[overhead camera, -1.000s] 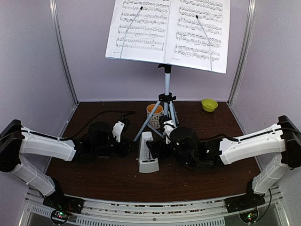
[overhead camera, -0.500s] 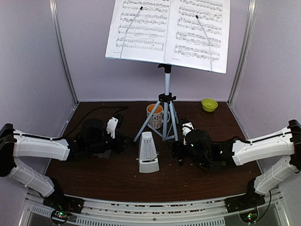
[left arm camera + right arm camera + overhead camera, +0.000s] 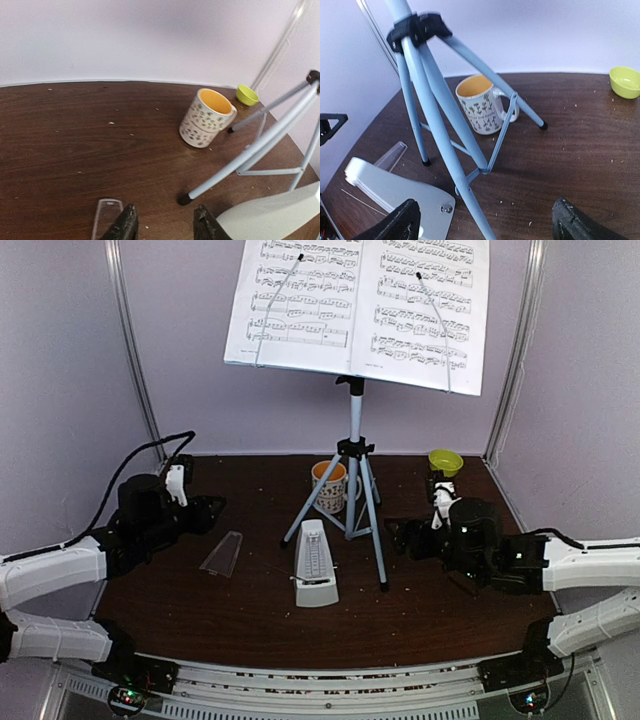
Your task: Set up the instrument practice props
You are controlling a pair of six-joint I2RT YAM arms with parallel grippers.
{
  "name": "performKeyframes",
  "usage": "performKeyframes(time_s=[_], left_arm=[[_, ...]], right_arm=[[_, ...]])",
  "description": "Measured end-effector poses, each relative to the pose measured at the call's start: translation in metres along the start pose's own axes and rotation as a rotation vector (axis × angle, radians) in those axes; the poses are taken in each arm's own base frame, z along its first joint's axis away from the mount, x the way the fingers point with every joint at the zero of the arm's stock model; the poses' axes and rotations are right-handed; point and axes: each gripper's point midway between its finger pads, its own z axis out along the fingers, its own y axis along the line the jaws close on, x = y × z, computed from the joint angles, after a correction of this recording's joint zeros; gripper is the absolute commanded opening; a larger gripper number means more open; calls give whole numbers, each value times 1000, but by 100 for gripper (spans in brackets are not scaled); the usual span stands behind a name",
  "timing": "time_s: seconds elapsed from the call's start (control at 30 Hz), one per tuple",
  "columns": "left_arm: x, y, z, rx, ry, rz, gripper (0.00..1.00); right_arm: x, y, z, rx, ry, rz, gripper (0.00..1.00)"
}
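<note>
The music stand's pale blue tripod (image 3: 353,475) stands mid-table, with two sheet-music pages (image 3: 300,300) (image 3: 425,310) side by side on top. In front of it stands the white pyramid metronome (image 3: 314,564), uncovered. Its clear cover (image 3: 222,553) lies flat on the table to its left. My left gripper (image 3: 203,510) is back left of the cover, open and empty; in the left wrist view the gripper (image 3: 165,226) hovers over bare wood beside the cover (image 3: 106,220). My right gripper (image 3: 398,536) is to the right of the tripod, open wide and empty, and looks at a tripod leg (image 3: 445,130) and the metronome (image 3: 395,192).
A patterned mug with an orange inside (image 3: 329,485) stands just behind the tripod's legs. A small green bowl (image 3: 445,462) sits at the back right corner. Pale walls close in the table at the back and on both sides. A black cable (image 3: 130,465) arcs over my left arm.
Both arms have drawn back from the metronome, the left to the back left, the right to the right. The clear cover, mostly hidden before, now shows fully on the table left of the metronome.
</note>
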Motion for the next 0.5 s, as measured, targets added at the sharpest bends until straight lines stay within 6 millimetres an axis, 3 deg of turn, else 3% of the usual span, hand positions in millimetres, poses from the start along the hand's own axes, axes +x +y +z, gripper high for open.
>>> performKeyframes(time_s=[0.1, 0.23, 0.5], left_arm=[[-16, 22, -15, -67, -47, -33, 43], [-29, 34, -30, -117, -65, -29, 44], [-86, 16, -46, -115, -101, 77, 45]], right_arm=[[-28, -6, -13, -28, -68, 50, 97], [-53, -18, -26, -43, -127, 73, 100], [-82, -51, -44, -13, -189, 55, 100]])
